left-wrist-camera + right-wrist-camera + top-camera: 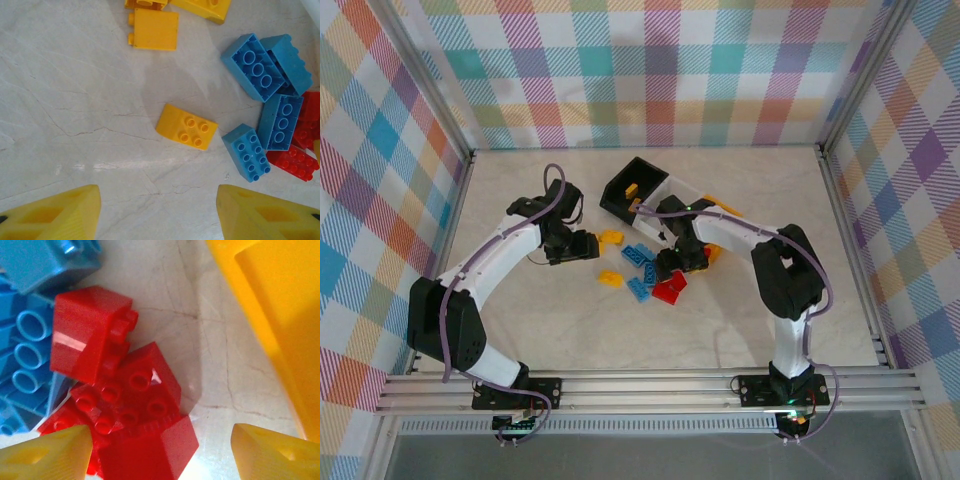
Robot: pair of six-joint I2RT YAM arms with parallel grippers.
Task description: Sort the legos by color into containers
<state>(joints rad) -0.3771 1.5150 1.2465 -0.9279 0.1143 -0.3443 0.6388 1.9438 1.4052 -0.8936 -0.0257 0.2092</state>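
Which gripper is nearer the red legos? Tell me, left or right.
Right. The right gripper hovers directly above the red legos, open. The left gripper is farther left, above a yellow lego, with blue legos between.

Pale marbled table [570,335]: yellow, blue and red legos [640,290] lie loose mid-table; joined containers [618,200] sit behind them.

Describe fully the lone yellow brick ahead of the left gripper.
The yellow brick is glossy plastic, a small block with four round studs on one half and a smooth slope on the other. It lies studs up, skewed, on the marbled table, touching nothing else; a blue brick sits close beside it, apart.
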